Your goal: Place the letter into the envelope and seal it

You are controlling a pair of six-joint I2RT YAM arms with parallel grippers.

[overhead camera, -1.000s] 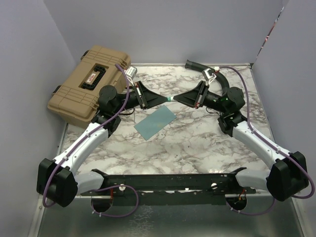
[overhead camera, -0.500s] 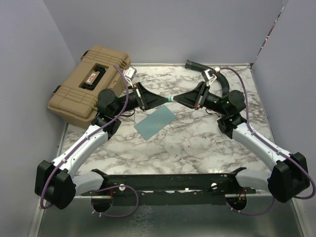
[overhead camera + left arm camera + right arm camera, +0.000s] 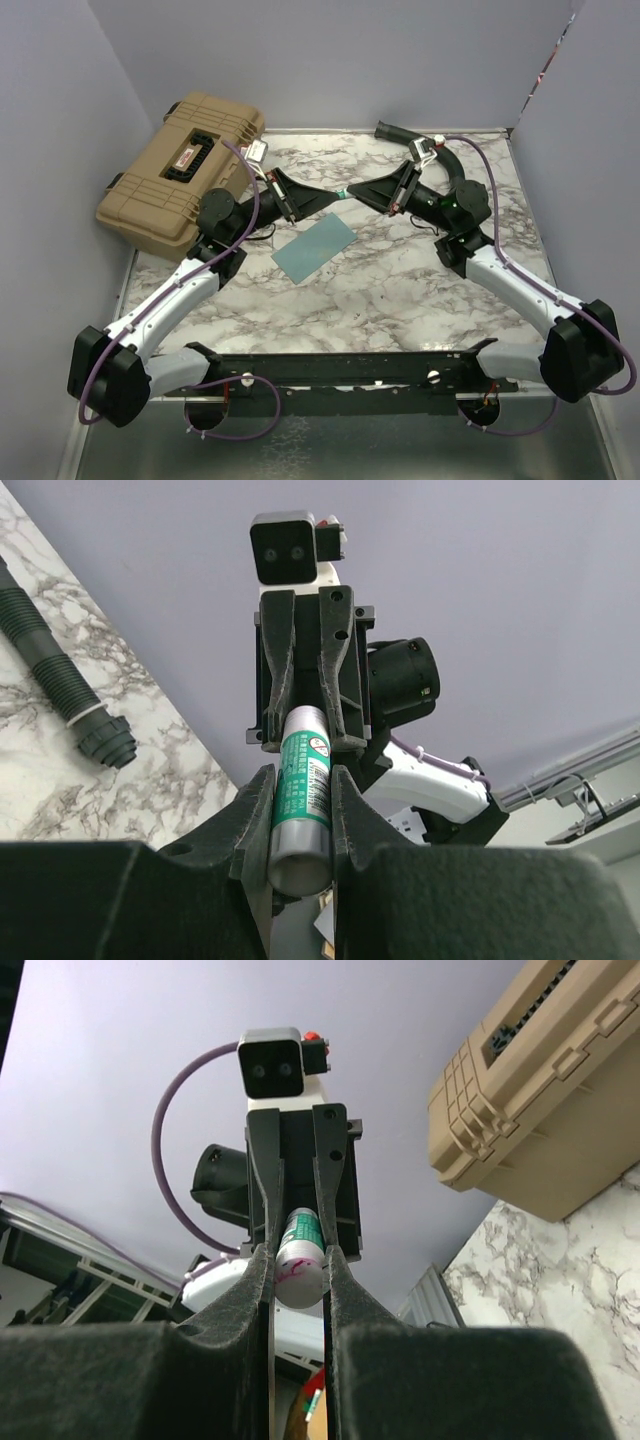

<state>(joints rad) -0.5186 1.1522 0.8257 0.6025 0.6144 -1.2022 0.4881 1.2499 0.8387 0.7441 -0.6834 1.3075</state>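
In the upper middle of the top view, the left gripper [image 3: 333, 199] and the right gripper [image 3: 351, 193] are each clamping one end of a glue stick [image 3: 302, 780]. The envelope [image 3: 315, 248] is lying flat on the table [image 3: 400, 290] just below them in the frame.

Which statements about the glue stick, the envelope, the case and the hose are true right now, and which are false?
The left gripper and right gripper hold one glue stick between them, jaws shut: true.
The teal envelope lies flat on the marble table: true.
The tan hard case is open: false, its lid is shut.
The black corrugated hose lies on the envelope: false, it lies near the table's far edge, apart.
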